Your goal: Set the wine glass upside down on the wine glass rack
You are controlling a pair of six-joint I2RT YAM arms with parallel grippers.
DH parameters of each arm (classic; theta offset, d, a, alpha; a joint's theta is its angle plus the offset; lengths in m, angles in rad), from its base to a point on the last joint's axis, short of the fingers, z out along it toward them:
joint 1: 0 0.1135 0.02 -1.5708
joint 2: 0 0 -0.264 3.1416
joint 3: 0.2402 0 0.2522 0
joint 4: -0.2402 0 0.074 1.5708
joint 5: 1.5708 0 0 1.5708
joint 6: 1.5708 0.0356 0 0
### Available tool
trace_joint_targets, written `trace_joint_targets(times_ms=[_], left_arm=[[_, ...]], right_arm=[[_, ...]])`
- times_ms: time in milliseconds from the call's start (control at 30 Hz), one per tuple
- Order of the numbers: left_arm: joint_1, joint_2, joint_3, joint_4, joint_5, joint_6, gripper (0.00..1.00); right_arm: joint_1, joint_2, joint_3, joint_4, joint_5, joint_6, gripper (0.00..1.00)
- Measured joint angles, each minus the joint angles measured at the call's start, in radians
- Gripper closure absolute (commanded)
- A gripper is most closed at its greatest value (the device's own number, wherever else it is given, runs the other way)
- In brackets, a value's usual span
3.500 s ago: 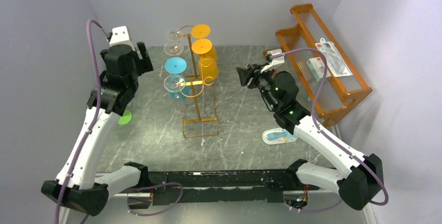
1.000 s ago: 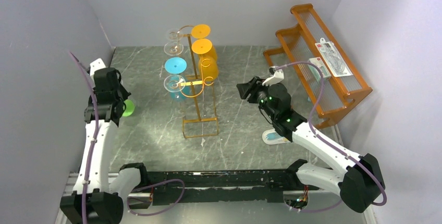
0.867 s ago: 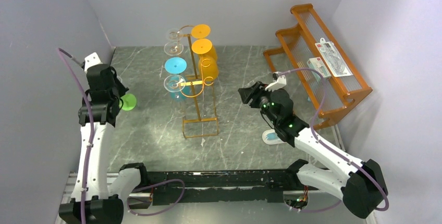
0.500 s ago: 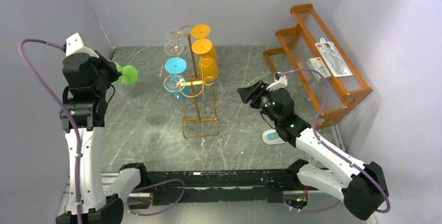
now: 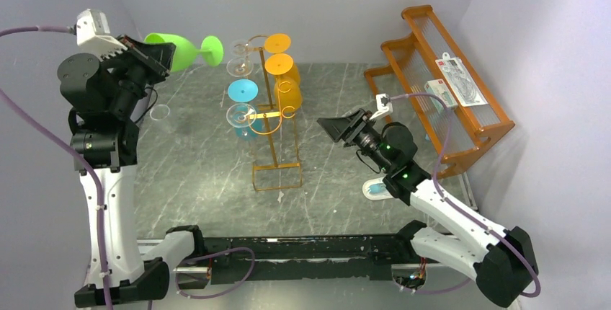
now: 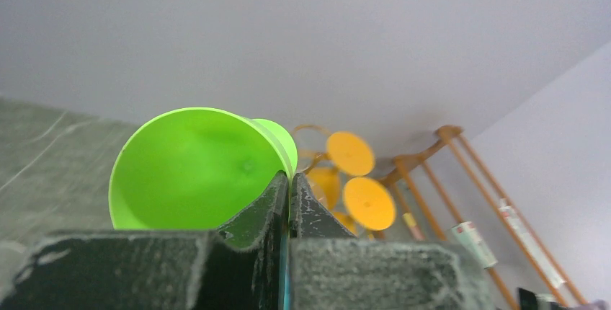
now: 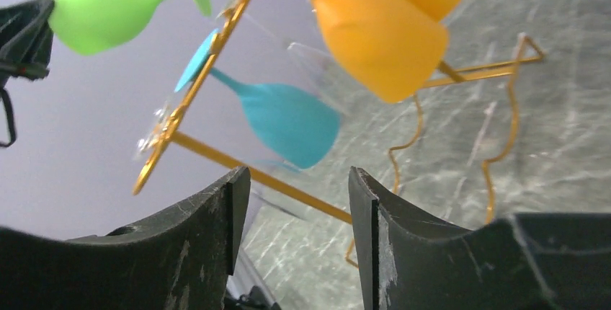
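Hanging high in the upper left, the green wine glass (image 5: 180, 49) lies sideways, rim pinched in the left gripper (image 5: 160, 56) — foot just beside the wine glass rack (image 5: 272, 115) top. It's picked up, I'd say — inverting and hooking remain. The right gripper (image 5: 333, 127) gapes empty, centre-right.

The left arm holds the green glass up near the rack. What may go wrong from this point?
1. The left gripper pinches only the rim of the green glass, which lies sideways; it may swivel or slip when turned over.
2. Its foot points toward the rack top, near a clear glass hanging there; a bump could knock that off.
3. The right gripper is open, not touching the rack, so the thin stand might tip.
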Motion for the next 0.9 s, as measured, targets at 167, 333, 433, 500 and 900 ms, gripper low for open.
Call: trace_joint_targets(times_ms=[167, 333, 433, 500, 900], left_arm=[[0.000, -0.021, 0.008, 0.153, 0.071, -0.076, 0.95], [0.000, -0.050, 0.000, 0.301, 0.136, -0.166, 0.95], [0.000, -0.072, -0.058, 0.424, 0.203, -0.281, 0.95], [0.000, -0.093, -0.119, 0.509, 0.234, -0.365, 0.95], [-0.057, -0.075, -0.280, 0.841, 0.282, -0.689, 0.95]], right_arm=[[0.000, 0.035, 0.001, 0.080, -0.091, 0.032, 0.41], [0.000, 0.023, 0.002, 0.117, -0.108, 0.044, 0.40], [0.000, 0.014, 0.011, 0.133, -0.113, 0.044, 0.39], [0.000, 0.014, 0.029, 0.158, -0.122, 0.050, 0.38], [0.039, 0.113, 0.205, 0.381, -0.165, 0.116, 0.31]])
